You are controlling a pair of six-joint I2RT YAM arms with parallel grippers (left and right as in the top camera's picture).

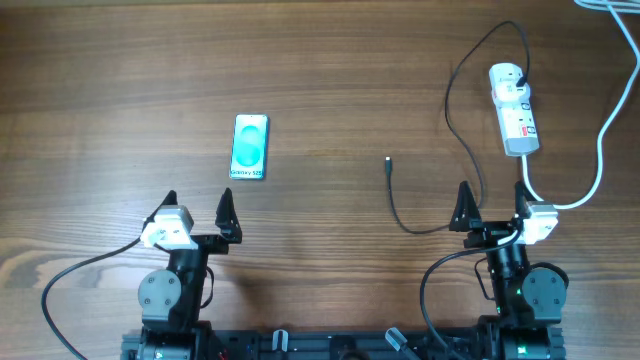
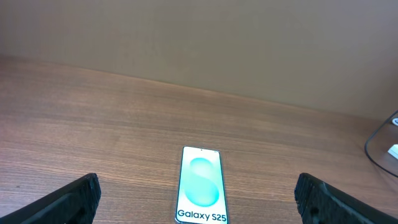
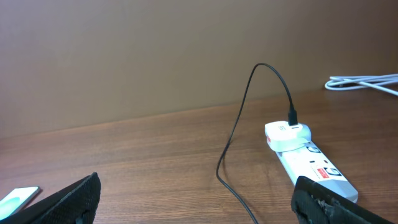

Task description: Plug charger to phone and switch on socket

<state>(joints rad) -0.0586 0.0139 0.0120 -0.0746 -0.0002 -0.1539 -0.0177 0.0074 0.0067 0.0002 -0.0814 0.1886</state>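
Note:
The phone (image 1: 249,146) lies flat on the wooden table, cyan screen up, text "Galaxy S25" at its near end; it also shows in the left wrist view (image 2: 202,186). My left gripper (image 1: 198,207) is open and empty, just short of the phone. The socket (image 1: 513,108) is a white power strip at the far right, also in the right wrist view (image 3: 308,160), with a white adapter plugged in. The charger (image 1: 452,110) is a thin black cable running from that adapter in a loop to its tip (image 1: 388,161) on the table. My right gripper (image 1: 493,204) is open and empty.
A thick white cord (image 1: 602,130) runs from the socket's near end past my right wrist and off the top right corner. In the right wrist view the phone's corner (image 3: 17,198) shows at the far left.

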